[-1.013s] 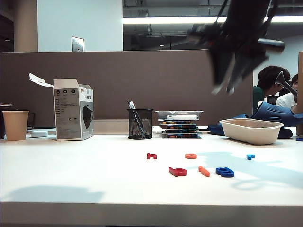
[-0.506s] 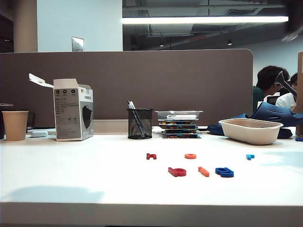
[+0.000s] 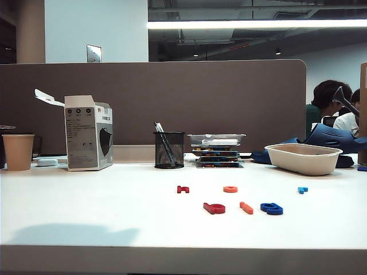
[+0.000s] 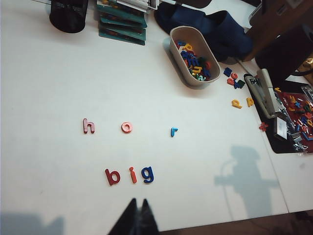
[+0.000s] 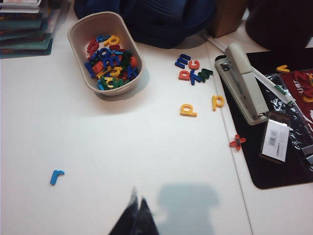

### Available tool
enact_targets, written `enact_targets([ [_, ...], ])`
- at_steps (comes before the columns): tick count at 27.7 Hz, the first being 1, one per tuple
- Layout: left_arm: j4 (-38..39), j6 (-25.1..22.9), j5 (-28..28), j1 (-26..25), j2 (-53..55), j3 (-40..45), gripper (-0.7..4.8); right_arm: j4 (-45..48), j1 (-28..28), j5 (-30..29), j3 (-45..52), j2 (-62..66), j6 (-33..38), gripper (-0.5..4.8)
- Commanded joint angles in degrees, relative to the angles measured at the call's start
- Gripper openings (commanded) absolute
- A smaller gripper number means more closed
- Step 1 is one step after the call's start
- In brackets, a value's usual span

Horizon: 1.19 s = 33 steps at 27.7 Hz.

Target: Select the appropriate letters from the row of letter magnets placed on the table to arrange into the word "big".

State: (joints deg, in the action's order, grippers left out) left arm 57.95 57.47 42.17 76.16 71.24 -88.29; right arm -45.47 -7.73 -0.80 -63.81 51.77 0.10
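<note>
– How far along was the word?

– It looked finished. In the left wrist view the red "b" (image 4: 112, 176), the orange "i" (image 4: 133, 175) and the blue "g" (image 4: 147, 174) lay side by side in reading order on the white surface (image 4: 58, 88), just in front of the left tool (image 4: 138, 211). Behind them the dark red "h" (image 4: 88, 126), the orange ring "o" (image 4: 126, 128) and the light blue "r" (image 4: 173, 131) remained in a loose row, well apart from the word.

– And the tools?

– Both hung above the surface, holding nothing. The left tool's jaws were pinched together; the right tool (image 5: 137, 211) was closed too, off to the side near the "r", with the bowl of spare letters (image 5: 78, 36) beyond it.

– Anything in the way?

– No. The mesh pen cup (image 3: 170, 149), the stacked trays (image 3: 217, 150), the carton (image 3: 88, 133), the paper cup (image 3: 18, 152) and the stapler (image 5: 243, 83) all stood clear of the word. At most, I'd judge, the spacing could be tidied
</note>
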Motion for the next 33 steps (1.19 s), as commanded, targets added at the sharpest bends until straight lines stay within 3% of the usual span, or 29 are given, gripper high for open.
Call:
enact_targets([
  [1, -0.61, -1.90, 0.66, 0.04, -0.13, -0.13, -0.05, 3.30, -1.20, -0.83, 4.35, -5.18, -0.13, -0.06],
  [5, -2.91, -11.74, 0.59, -0.04, -0.15, -0.15, -0.05, 5.16, -1.62, -0.66, 10.23, -11.19, -0.13, -0.06],
  [11, -9.07, -31.02, 0.04, -0.31, -0.22, -0.17, -0.05, 8.11, -1.60, -0.68, 19.04, -20.81, 1.73, -0.06],
  [13, -13.60, -37.86, -1.77, -2.29, -0.15, -0.15, -0.06, 8.17, -1.57, -0.72, 21.49, -24.44, 3.10, -0.06],
  [16, -20.46, -45.83, -8.59, -10.43, -0.13, -0.17, -0.05, 8.04, -1.57, -0.85, 25.03, -30.84, 3.32, -0.06],
  [22, -26.86, -53.62, -19.37, -27.30, -0.28, -0.17, -0.05, 9.35, -1.57, -0.85, 29.51, -39.23, 3.37, -0.06],
  [27, -30.67, -59.98, -21.90, -38.34, -0.55, -0.17, -0.05, 10.23, -1.55, -0.87, 32.94, -44.30, 4.24, -0.06],
  [33, -31.32, -61.55, -26.56, -51.89, -2.49, -0.15, -0.05, 12.63, -1.46, -3.15, 34.97, -46.93, 5.22, -0.06],
])
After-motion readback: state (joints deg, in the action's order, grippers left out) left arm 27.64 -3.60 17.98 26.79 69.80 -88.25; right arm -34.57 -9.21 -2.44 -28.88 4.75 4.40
